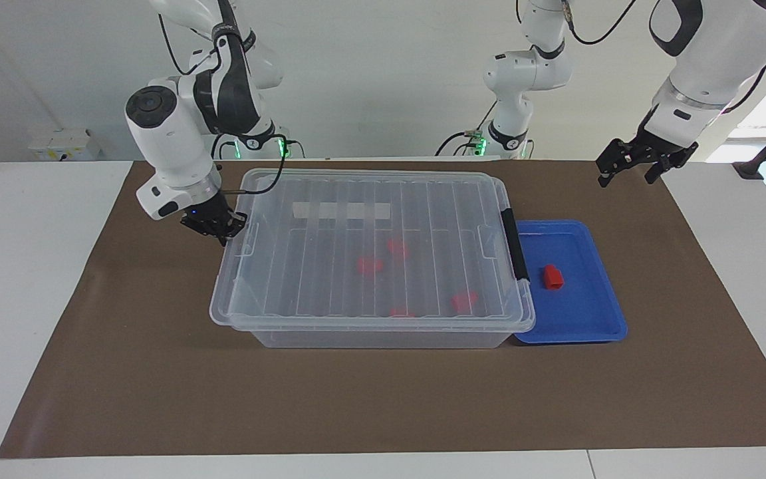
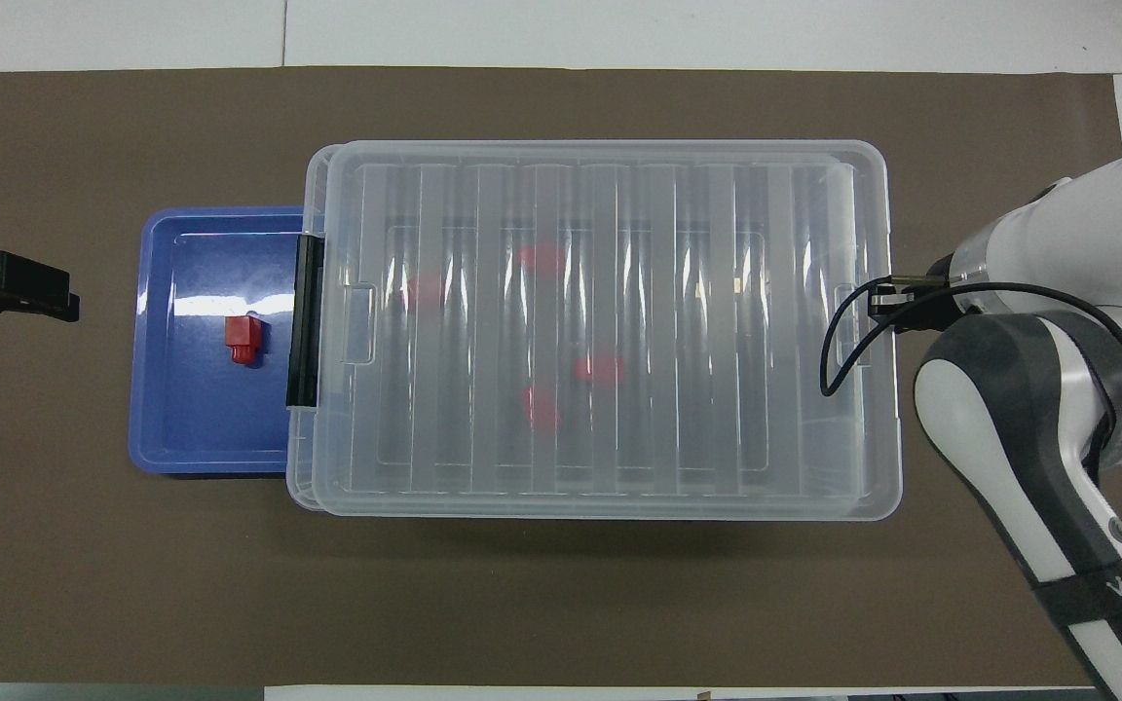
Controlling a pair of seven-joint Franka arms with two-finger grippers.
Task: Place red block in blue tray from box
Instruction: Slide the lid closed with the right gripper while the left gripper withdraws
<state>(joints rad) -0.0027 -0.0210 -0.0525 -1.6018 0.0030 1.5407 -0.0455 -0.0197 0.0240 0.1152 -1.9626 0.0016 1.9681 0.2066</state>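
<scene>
A: We had our right gripper (image 1: 215, 227) down at the box (image 1: 370, 256), fingertips shut at the lid's rim on the right arm's end. Whether it pinched the rim or only pressed it, we couldn't tell.

B: And our left gripper (image 1: 642, 161) hung open over the mat's edge at the left arm's end, waiting. The red block (image 1: 552, 277) lay in the blue tray (image 1: 596, 319), which touched the box's latch end.

A: So we judged the placing done, lid step in hand.

B: Next we'd need to seat that lid, then back off.
</scene>
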